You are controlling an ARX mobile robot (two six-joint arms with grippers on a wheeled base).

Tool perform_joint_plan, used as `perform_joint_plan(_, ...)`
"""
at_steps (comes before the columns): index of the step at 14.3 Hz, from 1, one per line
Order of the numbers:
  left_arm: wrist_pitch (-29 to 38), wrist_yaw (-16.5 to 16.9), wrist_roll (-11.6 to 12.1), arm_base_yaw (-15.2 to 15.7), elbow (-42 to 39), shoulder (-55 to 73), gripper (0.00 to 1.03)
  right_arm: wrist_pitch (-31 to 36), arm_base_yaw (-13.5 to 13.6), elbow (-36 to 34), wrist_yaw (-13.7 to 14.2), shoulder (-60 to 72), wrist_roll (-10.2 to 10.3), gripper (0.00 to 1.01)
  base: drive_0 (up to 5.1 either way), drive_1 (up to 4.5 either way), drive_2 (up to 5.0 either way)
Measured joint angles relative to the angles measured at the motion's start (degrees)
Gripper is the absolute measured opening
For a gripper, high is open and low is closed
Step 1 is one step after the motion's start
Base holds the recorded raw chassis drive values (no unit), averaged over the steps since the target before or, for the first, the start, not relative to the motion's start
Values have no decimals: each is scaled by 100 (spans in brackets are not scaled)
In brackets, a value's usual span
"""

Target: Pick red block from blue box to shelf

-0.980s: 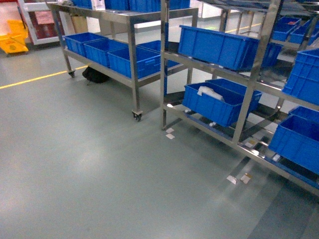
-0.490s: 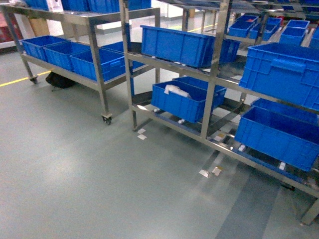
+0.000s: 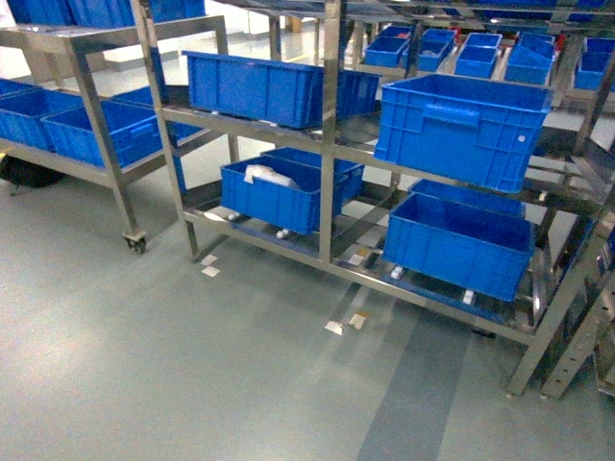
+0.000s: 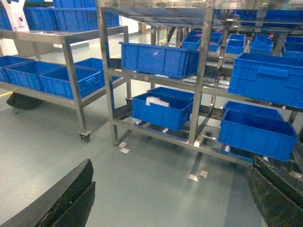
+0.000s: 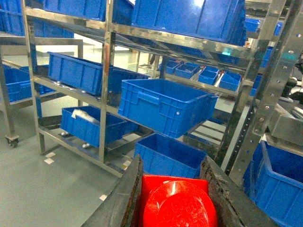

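Observation:
The red block (image 5: 177,203) sits clamped between the two black fingers of my right gripper (image 5: 171,176), which is shut on it; it fills the bottom of the right wrist view. Ahead stands the shelf (image 3: 330,125), a steel rack with grey uprights, also seen in the left wrist view (image 4: 201,71) and the right wrist view (image 5: 108,71). My left gripper (image 4: 171,163) is open, its fingers (image 4: 71,198) wide apart over bare floor, holding nothing. Neither gripper shows in the head view. The blue box is out of view.
Bright blue crates (image 3: 461,125) fill the rack's tiers; one low crate (image 3: 279,192) holds a white item. A wheeled steel table (image 3: 91,106) with more crates stands left. Tape marks (image 3: 346,324) lie on the grey floor.
The head view has swung to the right along the racks: the wheeled table slid toward the left edge and more of the right-hand rack and its large crates came into view.

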Motion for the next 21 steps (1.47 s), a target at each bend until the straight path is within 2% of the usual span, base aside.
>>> perform_joint_plan(7, 0, 0, 0, 0, 0, 0, 98, 0, 0, 0, 0, 0, 0, 29, -156, -156, -156)
perform_joint_plan(21, 0, 7, 0, -4, 0, 0, 98, -28, 0, 0, 2, -24, 0, 29, -7, 423, -437)
